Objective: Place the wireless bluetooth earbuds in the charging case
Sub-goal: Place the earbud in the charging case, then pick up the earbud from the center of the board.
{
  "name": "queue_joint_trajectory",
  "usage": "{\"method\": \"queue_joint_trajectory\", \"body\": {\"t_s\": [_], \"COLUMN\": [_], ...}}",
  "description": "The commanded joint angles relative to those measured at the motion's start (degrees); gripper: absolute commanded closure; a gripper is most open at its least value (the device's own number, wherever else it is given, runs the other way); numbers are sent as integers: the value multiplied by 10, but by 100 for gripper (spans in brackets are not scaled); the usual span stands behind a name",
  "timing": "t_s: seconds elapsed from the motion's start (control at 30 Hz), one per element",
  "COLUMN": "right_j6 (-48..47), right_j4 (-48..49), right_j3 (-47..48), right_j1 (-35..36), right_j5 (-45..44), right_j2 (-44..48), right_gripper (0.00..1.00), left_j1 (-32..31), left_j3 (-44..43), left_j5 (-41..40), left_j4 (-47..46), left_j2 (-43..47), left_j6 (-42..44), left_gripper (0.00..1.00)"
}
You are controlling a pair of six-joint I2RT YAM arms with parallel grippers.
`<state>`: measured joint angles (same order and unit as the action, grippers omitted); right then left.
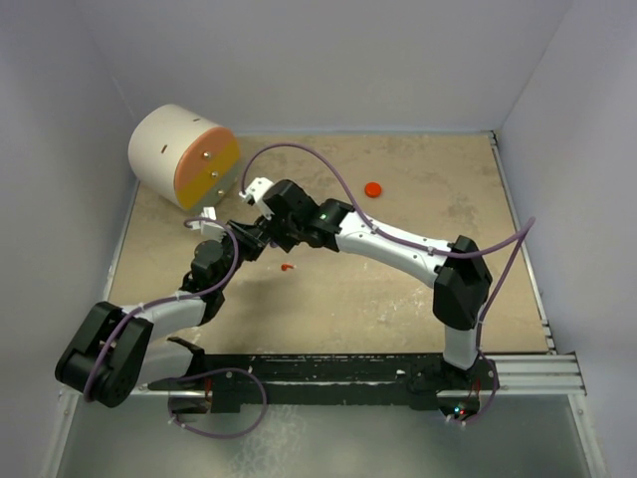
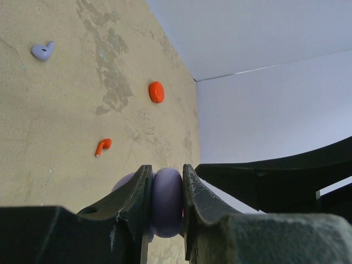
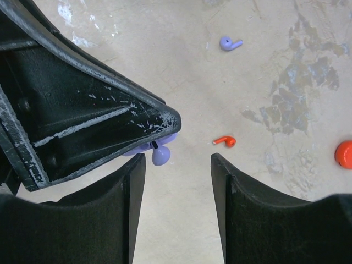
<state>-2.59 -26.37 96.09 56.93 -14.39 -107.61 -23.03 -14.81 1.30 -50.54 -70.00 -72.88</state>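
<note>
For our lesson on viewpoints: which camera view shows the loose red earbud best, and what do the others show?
Right wrist: the red earbud lies unobstructed, seen from above, bud and stem distinct. Left wrist shows it obliquely and smaller. Top external shows only a red speck.

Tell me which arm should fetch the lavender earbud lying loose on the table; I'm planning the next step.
Right: the right gripper is open, with that earbud in its view; the left gripper is shut on the lavender case.
</note>
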Motion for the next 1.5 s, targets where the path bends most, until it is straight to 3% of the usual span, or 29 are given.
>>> {"method": "queue_joint_trajectory", "body": {"t_s": [0.0, 1.1, 1.23, 1.47], "right_j6": [1, 5, 34, 77], "right_j4": [17, 86, 136, 214], "right_j3": [-14, -70, -97, -79], "right_j1": [-2, -71, -103, -122], "right_j5": [16, 22, 26, 63], "right_j2": [21, 24, 26, -27], "right_gripper": [46, 45, 46, 49], "left_j1": [-2, -2, -1, 1], "left_j3": [-21, -9, 1, 23], "left_j5": [5, 4, -65, -260], "left_j4": [-28, -28, 34, 209], "left_j2": [13, 31, 90, 297], "left_j6": [-6, -15, -21, -58], "left_gripper": [100, 100, 100, 100]}}
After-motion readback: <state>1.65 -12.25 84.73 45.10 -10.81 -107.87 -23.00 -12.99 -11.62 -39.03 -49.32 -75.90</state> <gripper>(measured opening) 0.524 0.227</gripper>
